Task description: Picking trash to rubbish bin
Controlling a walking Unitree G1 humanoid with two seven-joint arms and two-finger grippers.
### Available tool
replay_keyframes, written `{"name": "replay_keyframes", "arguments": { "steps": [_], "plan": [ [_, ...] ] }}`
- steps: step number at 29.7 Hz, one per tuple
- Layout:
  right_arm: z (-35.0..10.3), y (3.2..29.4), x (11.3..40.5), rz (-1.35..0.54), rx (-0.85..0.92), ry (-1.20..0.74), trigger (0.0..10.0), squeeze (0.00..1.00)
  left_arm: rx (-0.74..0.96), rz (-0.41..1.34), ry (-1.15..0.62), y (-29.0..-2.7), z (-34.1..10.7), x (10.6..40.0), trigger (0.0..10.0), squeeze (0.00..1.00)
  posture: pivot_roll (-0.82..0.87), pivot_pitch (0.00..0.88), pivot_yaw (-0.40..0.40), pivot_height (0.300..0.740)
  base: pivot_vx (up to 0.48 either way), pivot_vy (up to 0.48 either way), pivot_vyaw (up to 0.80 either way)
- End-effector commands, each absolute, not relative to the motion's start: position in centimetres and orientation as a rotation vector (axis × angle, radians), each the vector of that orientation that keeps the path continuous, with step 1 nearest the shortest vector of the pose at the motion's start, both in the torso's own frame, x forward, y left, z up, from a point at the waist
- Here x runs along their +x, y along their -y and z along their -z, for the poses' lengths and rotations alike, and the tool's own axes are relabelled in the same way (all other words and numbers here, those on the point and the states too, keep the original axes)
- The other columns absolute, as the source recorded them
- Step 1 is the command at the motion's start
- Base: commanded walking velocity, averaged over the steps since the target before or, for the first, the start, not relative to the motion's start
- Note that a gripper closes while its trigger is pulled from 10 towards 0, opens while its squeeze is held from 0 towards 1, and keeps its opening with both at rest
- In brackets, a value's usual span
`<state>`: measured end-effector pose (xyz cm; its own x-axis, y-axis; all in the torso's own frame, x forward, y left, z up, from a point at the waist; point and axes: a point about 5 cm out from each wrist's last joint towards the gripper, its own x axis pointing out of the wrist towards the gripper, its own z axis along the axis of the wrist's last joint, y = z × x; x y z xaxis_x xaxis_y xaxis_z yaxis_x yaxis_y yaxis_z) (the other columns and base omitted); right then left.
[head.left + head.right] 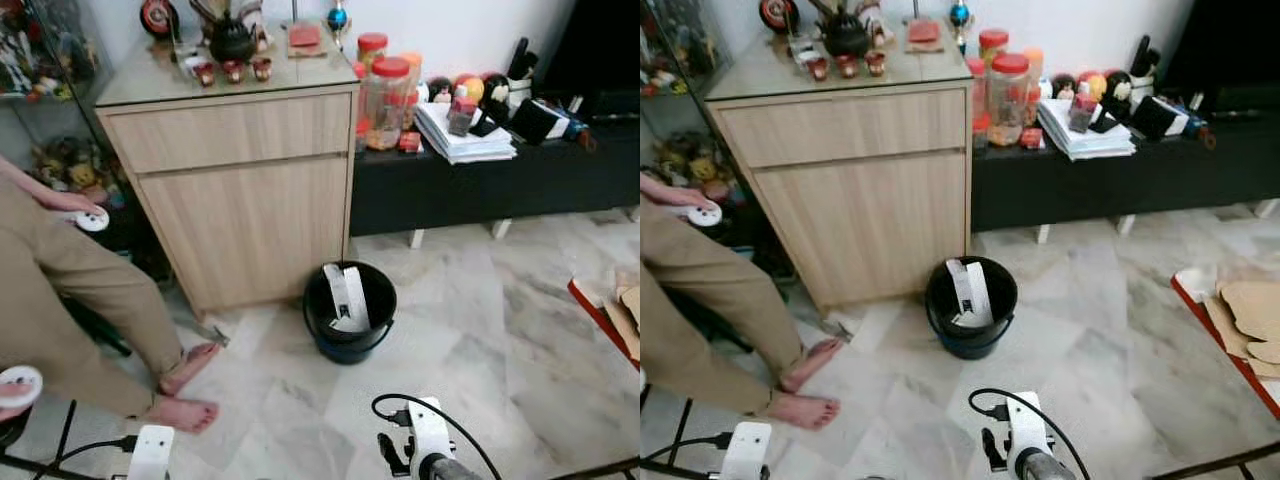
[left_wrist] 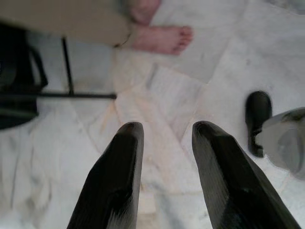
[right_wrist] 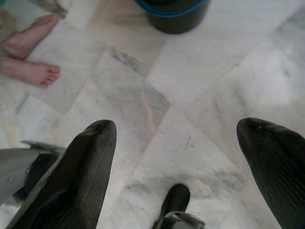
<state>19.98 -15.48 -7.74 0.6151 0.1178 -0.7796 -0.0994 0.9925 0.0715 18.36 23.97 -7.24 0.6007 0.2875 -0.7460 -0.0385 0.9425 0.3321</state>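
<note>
**The bin already has trash in it, and both claws are empty**

A black rubbish bin (image 1: pixel 349 312) stands on the pale marble floor (image 1: pixel 480 330), a little way in front of the robot. It sits just beside the near right corner of a wooden cabinet (image 1: pixel 240 190). A white piece of trash (image 1: pixel 346 296) sticks up inside the bin, leaning on its wall.

The left gripper (image 2: pixel 164 138) hangs low over the floor. Its two black fingers are a little apart and there is nothing between them. The right gripper (image 3: pixel 176 138) also hangs over the floor, with the bin farther ahead of it. Its fingers are spread wide and hold nothing.

A person stands on the left, close to the cabinet, with bare feet (image 1: pixel 185 390) on the floor. To the right of the cabinet is a low black bench (image 1: pixel 480 180) with jars (image 1: pixel 385 100) and a pile of papers (image 1: pixel 462 135) on top. At the far right, on a red-edged table, lie some flat cardboard pieces (image 1: pixel 1250 320).

I think one piece is done, because it is in the bin and the claws are free. So the robot now seems to be between pieces. The next move needs it to find more trash. The cardboard on the right may be it, but I can't be sure. The robot would have to turn and walk there, reach out, and shut a claw on a piece. It should keep away from the person's feet.
</note>
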Motion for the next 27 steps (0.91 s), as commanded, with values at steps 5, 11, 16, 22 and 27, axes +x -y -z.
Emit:
{"name": "replay_keyframes", "arguments": {
  "steps": [5, 11, 16, 22, 27],
  "plan": [
    [7.8, 16.2, 19.7, -0.071, 0.052, -0.898, 10.0, 0.00, 0.309, -0.169, -0.895, -23.8, 6.9, 19.2, 10.0, 0.00, 0.10, 0.018, 0.013, 0.740, 0.000, 0.000, 0.00],
    [8.0, 16.4, 19.4, -0.055, 0.058, -0.900, 10.0, 0.00, 0.309, -0.177, -0.892, -24.0, 6.9, 19.0, 10.0, 0.00, 0.10, 0.060, 0.010, 0.740, 0.000, 0.000, 0.00],
    [8.1, 16.6, 19.2, -0.050, 0.059, -0.901, 10.0, 0.00, 0.309, -0.179, -0.895, -24.0, 7.0, 18.7, 10.0, 0.00, 0.11, 0.070, 0.008, 0.740, 0.000, 0.000, 0.00],
    [8.3, 18.2, 18.2, -0.027, 0.038, -0.916, 10.0, 0.00, 0.271, -0.165, -0.894, -22.5, 7.6, 18.2, 10.0, 0.00, 0.07, 0.116, -0.025, 0.740, 0.000, 0.000, 0.00],
    [8.2, 19.9, 18.0, 0.006, 0.030, -0.909, 10.0, 0.00, 0.249, -0.131, -0.915, -20.6, 8.2, 17.7, 10.0, 0.00, 0.03, 0.109, -0.035, 0.740, 0.000, 0.000, 0.00]
  ]
}}
